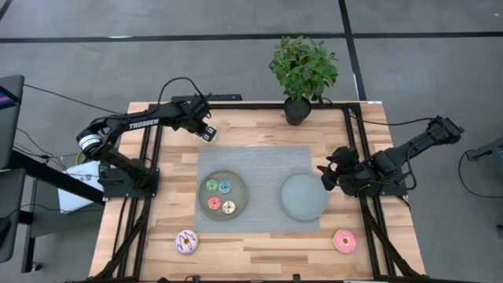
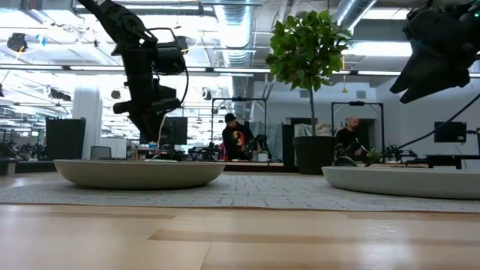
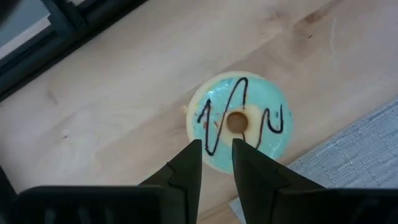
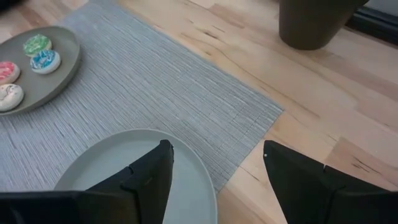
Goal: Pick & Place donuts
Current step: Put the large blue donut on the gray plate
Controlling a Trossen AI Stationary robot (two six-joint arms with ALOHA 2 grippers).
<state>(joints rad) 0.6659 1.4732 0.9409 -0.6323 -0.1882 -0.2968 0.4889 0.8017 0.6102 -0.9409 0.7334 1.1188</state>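
Note:
A larger turquoise-iced donut (image 3: pixel 242 118) with a dark zigzag lies on the wood by the grey mat's far-left corner (image 1: pixel 211 136). My left gripper (image 3: pixel 216 148) is over it, pointing down, its fingers a narrow gap apart; in the left wrist view they overlap the donut's near rim. Several tiny donuts (image 1: pixel 219 196) lie in the left grey plate (image 1: pixel 238 185). A purple-white donut (image 1: pixel 186 242) and a pink donut (image 1: pixel 344 240) lie on the wood near the near edge. My right gripper (image 4: pixel 217 155) is partly open above the empty right plate's right rim (image 1: pixel 322 196). My left gripper comes at the turquoise donut from above, its fingertips (image 3: pixel 191 155) over the donut's near rim (image 3: pixel 217 163). The donut lies flat on the table. The fingers do not touch it but stand above it.
A potted plant (image 1: pixel 301 75) stands at the table's far edge, behind the right plate. The grey mat (image 1: pixel 259 161) covers the table's middle under both plates. Black frame rails (image 1: pixel 153 157) run along the left and right sides. People sit in the room beyond (image 2: pixel 236 139).

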